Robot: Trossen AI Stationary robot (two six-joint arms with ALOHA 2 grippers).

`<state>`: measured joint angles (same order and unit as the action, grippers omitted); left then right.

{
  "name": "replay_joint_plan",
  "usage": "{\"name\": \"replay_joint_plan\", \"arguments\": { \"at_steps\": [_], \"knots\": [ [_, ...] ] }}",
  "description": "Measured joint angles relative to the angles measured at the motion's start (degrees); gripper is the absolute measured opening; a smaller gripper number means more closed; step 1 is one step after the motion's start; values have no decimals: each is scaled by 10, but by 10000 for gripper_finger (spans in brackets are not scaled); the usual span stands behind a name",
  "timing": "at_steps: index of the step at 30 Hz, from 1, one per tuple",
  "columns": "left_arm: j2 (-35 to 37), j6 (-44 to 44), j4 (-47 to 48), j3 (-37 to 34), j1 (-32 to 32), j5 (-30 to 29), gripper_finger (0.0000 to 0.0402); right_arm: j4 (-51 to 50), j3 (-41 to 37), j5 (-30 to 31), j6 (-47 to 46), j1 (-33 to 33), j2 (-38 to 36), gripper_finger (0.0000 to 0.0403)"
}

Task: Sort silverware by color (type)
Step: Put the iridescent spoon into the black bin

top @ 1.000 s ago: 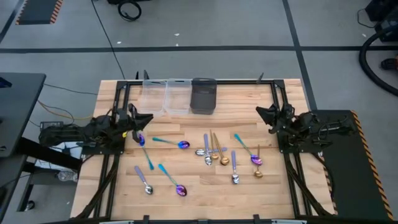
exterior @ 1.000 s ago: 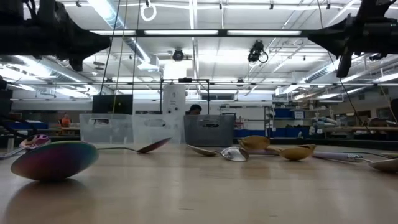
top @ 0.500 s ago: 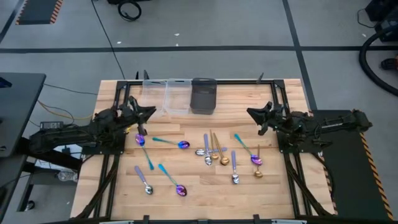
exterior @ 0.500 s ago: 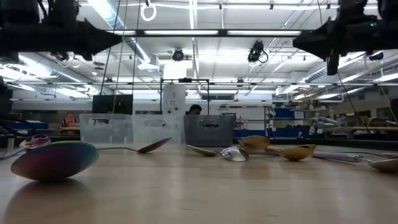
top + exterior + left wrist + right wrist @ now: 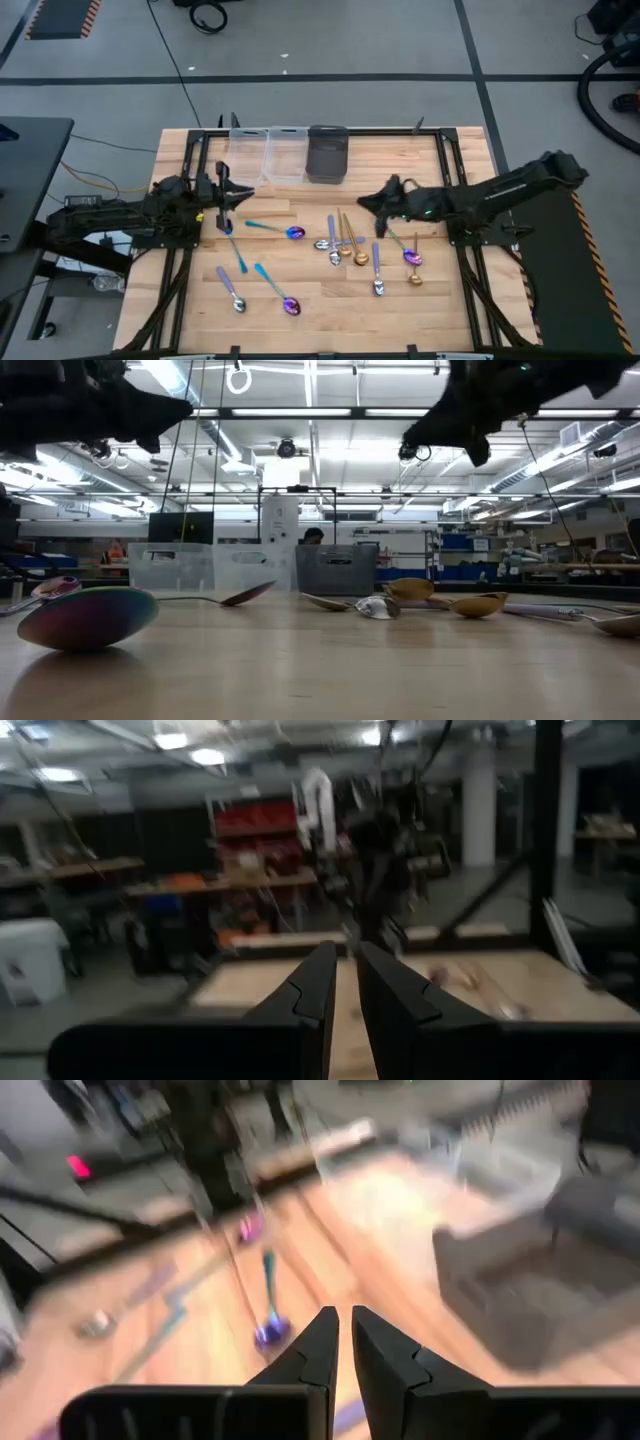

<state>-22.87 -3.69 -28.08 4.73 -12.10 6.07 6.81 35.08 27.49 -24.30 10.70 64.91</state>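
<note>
A butcher-block wooden table carries the silverware: slim metal spoons scattered across its middle. A teal-handled spoon with an iridescent purple bowl lies left of centre, another like it sits nearer the front edge, and a third lies to the right. A silver spoon with a lilac handle rests at front left, and one more to the right of centre. In the middle, gold spoons lie crossed with a silver one; a further gold spoon lies at the right end of the scatter. From table height the nearest purple bowl looks glossy and rainbow-tinted.

Along the far edge stand two clear plastic bins and a dark grey bin, side by side.

The right arm is stretched out high toward the table's middle, its right gripper above the wood just beyond the central spoons, fingers narrowed to a thin slit and holding nothing. The left gripper sits at the table's left edge, fingers likewise nearly together and empty, pointing across the table.
</note>
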Motion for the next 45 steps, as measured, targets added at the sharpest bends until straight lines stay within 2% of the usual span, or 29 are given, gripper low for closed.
{"name": "replay_joint_plan", "arguments": {
  "at_steps": [5, 9, 14, 18, 22, 29, 35, 45],
  "knots": [
    [0, 6, 20, 0, 15, -26, 55, -242, 133, 23, -97, 19, 113, 44],
    [0, 29, 39, 0, 17, -65, 63, -398, 208, -32, -185, 19, 177, 45],
    [-1, 30, 45, 0, 17, -75, 99, -524, 261, -109, -252, 14, 226, 67],
    [-1, 30, 47, 0, 17, -75, 120, -569, 269, -150, -293, 14, 246, 95],
    [-1, 30, 44, 0, 17, -75, 123, -630, 269, -193, -344, 13, 257, 115],
    [0, 30, 38, 0, 17, -76, 123, -693, 267, -229, -375, 12, 295, 110],
    [0, 30, 40, 0, 17, -78, 123, -691, 244, -274, -360, -5, 316, 99],
    [0, 30, 44, 0, 17, -78, 123, -627, 172, -315, -362, -25, 295, 97]
  ]
}}
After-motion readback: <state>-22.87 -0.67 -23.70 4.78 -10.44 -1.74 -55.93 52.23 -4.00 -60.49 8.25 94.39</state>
